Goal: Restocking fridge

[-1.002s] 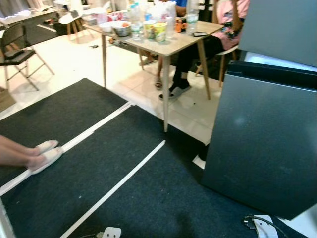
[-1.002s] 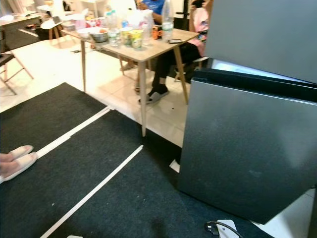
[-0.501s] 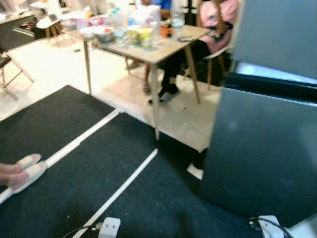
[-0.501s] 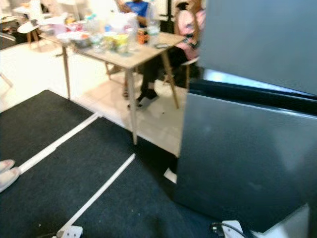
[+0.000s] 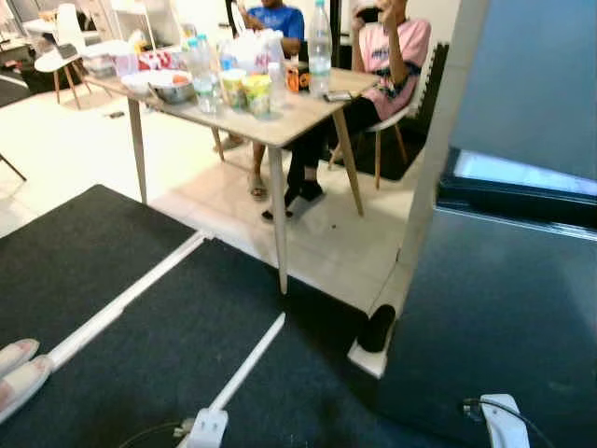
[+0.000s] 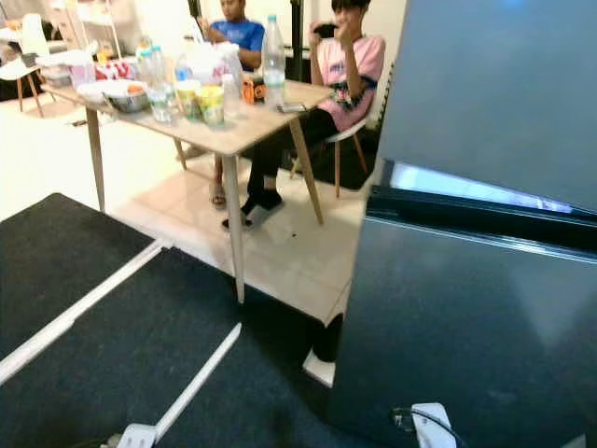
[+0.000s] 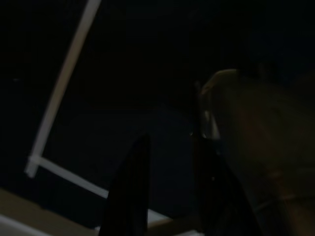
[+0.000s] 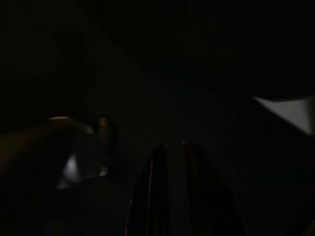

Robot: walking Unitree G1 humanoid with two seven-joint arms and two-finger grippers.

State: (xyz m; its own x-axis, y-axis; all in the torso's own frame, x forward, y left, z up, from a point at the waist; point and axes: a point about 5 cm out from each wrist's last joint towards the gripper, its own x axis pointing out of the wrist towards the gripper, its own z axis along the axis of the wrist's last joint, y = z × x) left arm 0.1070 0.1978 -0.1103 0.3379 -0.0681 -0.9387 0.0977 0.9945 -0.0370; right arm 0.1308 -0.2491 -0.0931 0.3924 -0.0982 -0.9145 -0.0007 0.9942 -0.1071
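Standing dark grey, fridge [image 6: 466, 317] with upper door [image 6: 494, 93] seemingly ajar.

- Your two head views look forward and down, sharing the dark fridge [image 6: 476, 317] close on the right and the table [image 5: 280, 117] farther off.
- Your wrist views look along each pincer, dark, near the floor.

In the upper left, a wooden surface [image 5: 308, 110] carries a tall clear bottle [image 5: 320, 35], cups [image 5: 256, 93] and a metal bowl [image 5: 173, 89]. Two seated people [image 6: 347, 51] sit behind it. Dark carpet [image 5: 121, 280] with white tape strips [image 5: 247, 364] covers the lower left.
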